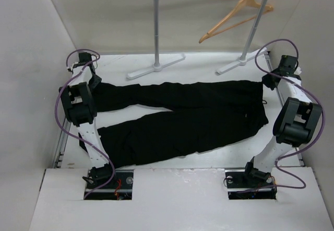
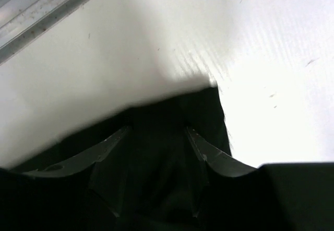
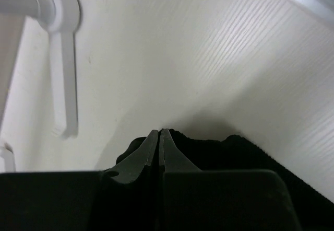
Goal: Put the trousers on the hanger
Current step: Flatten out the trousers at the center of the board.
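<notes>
We see the trousers lying flat across the white bench, waist toward the right arm and legs toward the left. At the hem of the trousers' far leg, our left tool has its fingers spread, straddling the black cloth. At the far corner of the waist, our right tool has its fingers pressed together with cloth bunched around the tips. Beyond the trousers and well apart from them, the hanger hangs tilted from the grey rail stand.
</notes>
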Controlling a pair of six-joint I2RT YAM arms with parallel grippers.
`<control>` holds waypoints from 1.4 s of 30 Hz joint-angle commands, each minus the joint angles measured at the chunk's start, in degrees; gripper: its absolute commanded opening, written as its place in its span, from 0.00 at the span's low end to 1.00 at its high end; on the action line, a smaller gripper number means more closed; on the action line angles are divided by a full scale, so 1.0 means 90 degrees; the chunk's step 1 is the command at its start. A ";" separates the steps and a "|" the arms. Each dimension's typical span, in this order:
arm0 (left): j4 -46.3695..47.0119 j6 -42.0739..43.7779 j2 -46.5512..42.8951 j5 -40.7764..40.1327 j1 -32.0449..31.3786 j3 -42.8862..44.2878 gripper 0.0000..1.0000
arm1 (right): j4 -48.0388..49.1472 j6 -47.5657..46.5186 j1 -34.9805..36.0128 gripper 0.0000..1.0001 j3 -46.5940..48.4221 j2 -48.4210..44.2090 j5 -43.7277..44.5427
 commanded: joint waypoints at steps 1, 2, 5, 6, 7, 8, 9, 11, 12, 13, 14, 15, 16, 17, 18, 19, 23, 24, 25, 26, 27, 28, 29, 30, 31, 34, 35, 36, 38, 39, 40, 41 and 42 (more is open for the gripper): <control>0.0200 -0.0159 -0.0481 -0.0068 0.0129 0.0119 0.42 | 0.0543 0.0220 -0.0252 0.04 -0.0112 -0.0290 0.0127; 0.0249 -0.0178 -0.0510 -0.0039 0.0139 0.0128 0.45 | 0.0572 0.0220 -0.0242 0.05 -0.0141 -0.0271 0.0098; 0.0347 -0.0130 -0.0462 0.0243 0.0139 0.0226 0.53 | 0.0572 0.0171 -0.0213 0.06 -0.0112 -0.0144 0.0029; 0.0376 -0.0130 -0.0423 0.0380 0.0110 0.0246 0.54 | 0.0572 0.0171 -0.0193 0.06 -0.0102 -0.0095 0.0010; 0.0415 -0.0139 -0.0384 0.0517 0.0061 0.0246 0.55 | 0.0572 0.0181 -0.0164 0.06 -0.0102 -0.0066 0.0000; 0.0464 -0.0139 -0.0355 0.0595 0.0012 0.0246 0.55 | 0.0572 0.0181 -0.0135 0.06 -0.0102 -0.0027 -0.0010; 0.0532 -0.0149 -0.0354 0.0625 -0.0066 0.0236 0.55 | 0.0572 0.0181 -0.0115 0.06 -0.0112 -0.0017 -0.0010; 0.0698 -0.0130 -0.0354 0.0655 -0.0183 0.0178 0.56 | 0.0582 0.0172 -0.0076 0.06 -0.0141 0.0003 -0.0030; 0.0776 -0.0110 -0.0345 0.0684 -0.0232 0.0158 0.56 | 0.0601 0.0162 -0.0057 0.07 -0.0151 0.0003 -0.0049; 0.0825 -0.0100 -0.0335 0.0684 -0.0261 0.0158 0.56 | 0.0621 0.0152 -0.0037 0.07 -0.0170 -0.0007 -0.0059; 0.0854 -0.0100 -0.0325 0.0645 -0.0281 0.0148 0.56 | 0.0640 0.0152 -0.0018 0.07 -0.0190 -0.0007 -0.0069; 0.0864 -0.0091 -0.0286 0.0635 -0.0300 0.0177 0.56 | 0.0650 0.0152 0.0012 0.07 -0.0219 -0.0007 -0.0078; 0.0806 -0.0062 -0.0189 0.0616 -0.0330 0.0274 0.56 | 0.0670 0.0152 0.0031 0.07 -0.0248 -0.0016 -0.0098; 0.0748 -0.0023 -0.0082 0.0587 -0.0340 0.0352 0.56 | 0.0689 0.0152 0.0051 0.07 -0.0278 -0.0017 -0.0117; 0.0651 0.0007 0.0035 0.0538 -0.0349 0.0430 0.56 | 0.0709 0.0152 0.0070 0.07 -0.0307 -0.0017 -0.0137; 0.0514 0.0026 0.0172 0.0451 -0.0359 0.0557 0.56 | 0.0719 0.0152 0.0071 0.07 -0.0346 -0.0036 -0.0137; 0.0132 0.0075 0.0553 0.0186 -0.0359 0.0831 0.45 | 0.0738 0.0152 0.0071 0.07 -0.0415 -0.0085 -0.0137; 0.0132 0.0104 0.0583 0.0157 -0.0359 0.0832 0.37 | 0.0738 0.0152 0.0071 0.07 -0.0415 -0.0085 -0.0118; 0.0122 0.0114 0.0583 0.0108 -0.0359 0.0841 0.25 | 0.0738 0.0162 0.0071 0.07 -0.0405 -0.0085 -0.0118; 0.0122 0.0124 0.0535 -0.0018 -0.0340 0.0841 0.16 | 0.0738 0.0171 0.0071 0.07 -0.0376 -0.0085 -0.0108; 0.0142 0.0105 0.0476 -0.0174 -0.0301 0.0851 0.11 | 0.0729 0.0171 0.0071 0.07 -0.0327 -0.0066 -0.0088; 0.0161 0.0085 0.0408 -0.0291 -0.0243 0.0900 0.07 | 0.0719 0.0171 0.0071 0.07 -0.0269 -0.0036 -0.0088; 0.0190 0.0066 0.0340 -0.0350 -0.0155 0.0987 0.05 | 0.0709 0.0171 0.0061 0.07 -0.0200 -0.0017 -0.0088; 0.0220 0.0046 0.0271 -0.0380 -0.0067 0.1094 0.03 | 0.0719 0.0181 0.0022 0.07 -0.0151 -0.0007 -0.0117; 0.0239 0.0037 0.0222 -0.0390 0.0021 0.1231 0.02 | 0.0738 0.0210 -0.0007 0.07 -0.0103 -0.0007 -0.0137; 0.0152 -0.0002 0.0115 -0.0410 0.0236 0.1651 0.00 | 0.0768 0.0279 -0.0134 0.07 0.0034 -0.0036 -0.0156; 0.0161 -0.0032 0.0047 -0.0381 0.0294 0.1681 0.00 | 0.0777 0.0327 -0.0193 0.07 0.0044 -0.0065 -0.0176; 0.0190 -0.0071 -0.0022 -0.0361 0.0334 0.1681 0.00 | 0.0806 0.0357 -0.0241 0.07 0.0054 -0.0094 -0.0176; 0.0229 -0.0110 -0.0159 -0.0361 0.0392 0.1633 0.00 | 0.0836 0.0376 -0.0310 0.07 0.0064 -0.0134 -0.0176; 0.0239 -0.0110 -0.0159 -0.0351 0.0402 0.1652 0.00 | 0.0826 0.0386 -0.0330 0.07 0.0103 -0.0105 -0.0176; 0.0239 -0.0100 -0.0149 -0.0332 0.0412 0.1691 0.00 | 0.0817 0.0386 -0.0340 0.07 0.0151 -0.0046 -0.0157; 0.0239 -0.0100 -0.0101 -0.0332 0.0432 0.1730 0.00 | 0.0816 0.0396 -0.0349 0.07 0.0200 0.0022 -0.0137; 0.0239 -0.0100 -0.0062 -0.0312 0.0432 0.1778 0.00 | 0.0826 0.0406 -0.0349 0.07 0.0249 0.0119 -0.0098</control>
